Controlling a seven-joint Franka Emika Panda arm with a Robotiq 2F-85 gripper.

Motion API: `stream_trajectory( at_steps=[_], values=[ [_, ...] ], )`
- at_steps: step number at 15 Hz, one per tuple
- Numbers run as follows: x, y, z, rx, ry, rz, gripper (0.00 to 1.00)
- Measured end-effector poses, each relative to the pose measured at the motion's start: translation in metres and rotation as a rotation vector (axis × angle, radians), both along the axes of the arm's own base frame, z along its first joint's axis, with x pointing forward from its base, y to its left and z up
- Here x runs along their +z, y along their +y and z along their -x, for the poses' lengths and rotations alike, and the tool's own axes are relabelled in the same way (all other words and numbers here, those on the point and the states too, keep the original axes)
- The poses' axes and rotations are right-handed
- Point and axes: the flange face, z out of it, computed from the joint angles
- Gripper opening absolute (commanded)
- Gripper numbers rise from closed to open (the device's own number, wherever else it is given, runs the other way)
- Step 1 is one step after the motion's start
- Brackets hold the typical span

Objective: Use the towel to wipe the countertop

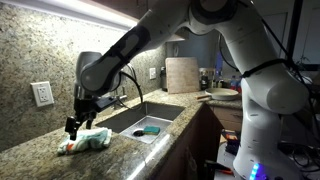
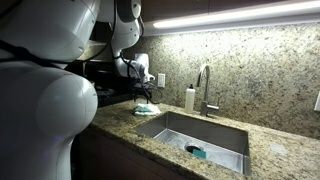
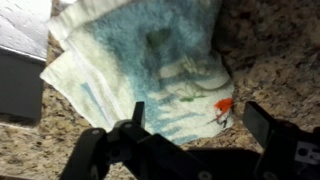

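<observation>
The claw [image 1: 76,126] hangs wide and empty just above the crumpled towel [image 1: 88,140], which lies on the granite table [image 1: 35,158] directly beneath it. Nothing is gripped, so wiping looks either finished or unstarted.

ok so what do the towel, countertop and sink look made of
The towel: soft terry-like cloth, teal and white, matte, fuzzy and folded. The countertop: polished granite or similar stone, speckled tan and brown, with a slight gloss. The sink: probably stainless steel, grey with a dull sheen.
</observation>
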Motion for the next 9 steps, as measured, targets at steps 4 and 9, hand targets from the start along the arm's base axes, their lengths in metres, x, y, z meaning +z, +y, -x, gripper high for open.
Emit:
stream_trajectory(
  at_steps=[4,9],
  values=[
    [-0.039,0.017,-0.002,0.026,0.049,0.004,1.00],
    [-0.058,0.016,-0.013,0.033,0.075,0.030,0.69]
  ],
)
